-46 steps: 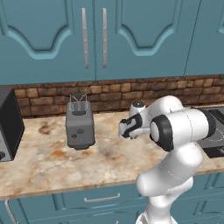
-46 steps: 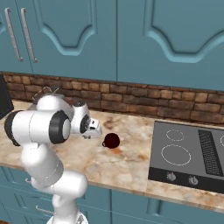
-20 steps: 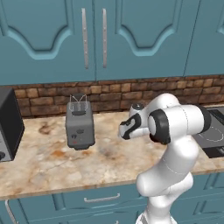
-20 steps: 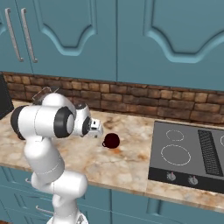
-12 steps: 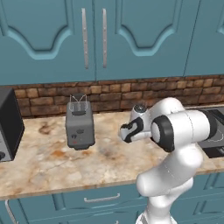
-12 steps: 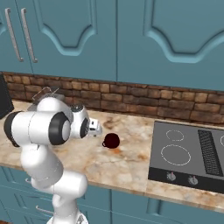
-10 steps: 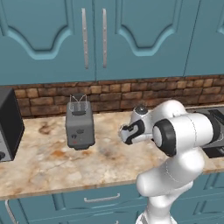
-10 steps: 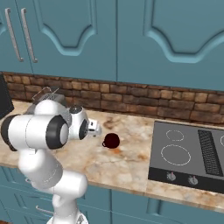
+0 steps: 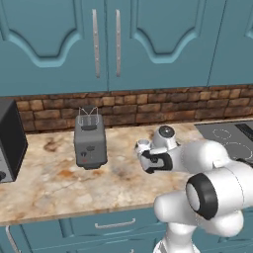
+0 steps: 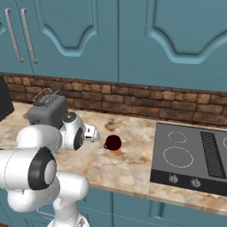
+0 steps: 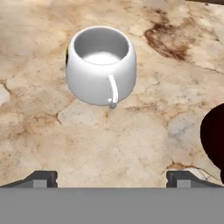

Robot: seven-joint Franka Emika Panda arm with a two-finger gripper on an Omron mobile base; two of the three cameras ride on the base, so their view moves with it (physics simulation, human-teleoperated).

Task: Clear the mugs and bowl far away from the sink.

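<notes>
A white mug (image 11: 100, 65) stands upright on the marble counter (image 11: 131, 144), its handle turned toward my hand. My gripper (image 11: 111, 179) is open just short of it, both fingertips (image 11: 41, 177) low over the counter with nothing between them. From the left base view the white mug (image 9: 143, 145) sits just beyond my gripper (image 9: 147, 156). The dark maroon mug (image 10: 113, 142) stands a little to the right of my gripper (image 10: 95, 135), and its edge (image 11: 214, 135) shows at the right of the hand view. The bowl and the sink are out of view.
A grey toaster (image 9: 90, 143) stands to the left of the mugs near the brick wall. A black appliance (image 9: 7, 141) sits at the far left. The black stovetop (image 10: 190, 159) lies to the right. Blue cabinets hang above.
My hand has pulled back from the white mug toward the counter's front and dropped lower, while the elbow swung right. Both mugs stay where they were.
</notes>
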